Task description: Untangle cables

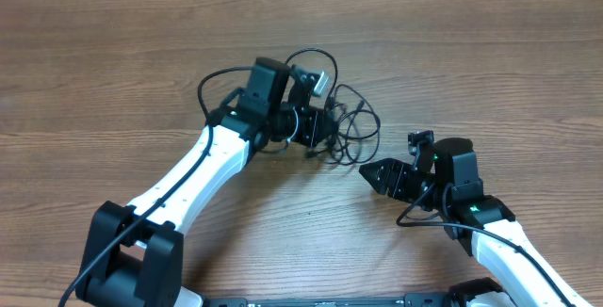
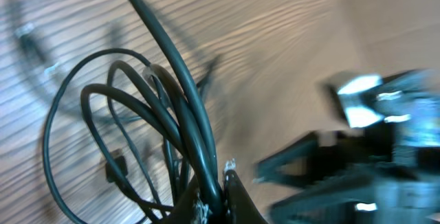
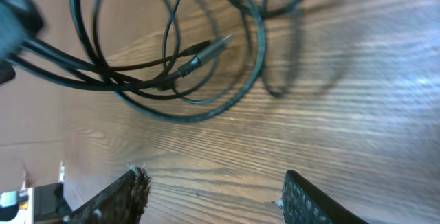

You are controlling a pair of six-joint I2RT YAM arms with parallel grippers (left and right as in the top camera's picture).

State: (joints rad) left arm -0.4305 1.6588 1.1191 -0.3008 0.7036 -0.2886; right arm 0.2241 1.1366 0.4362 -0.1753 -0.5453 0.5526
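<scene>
The cables hang as a tangle of thin black loops above the wooden table, just right of centre. My left gripper reaches into the tangle's left side. In the left wrist view this left gripper is shut on a bunch of black cables, which rises steeply from the jaws, with more loops spread to the left. My right gripper sits below and right of the tangle, pointing at it. Its fingers stand open over bare wood, short of the cables. A silvery plug end lies among the loops.
The thicker black wire of the left arm arcs beside its wrist. The right arm shows as a blur at the right of the left wrist view. Bare wood table surrounds the tangle.
</scene>
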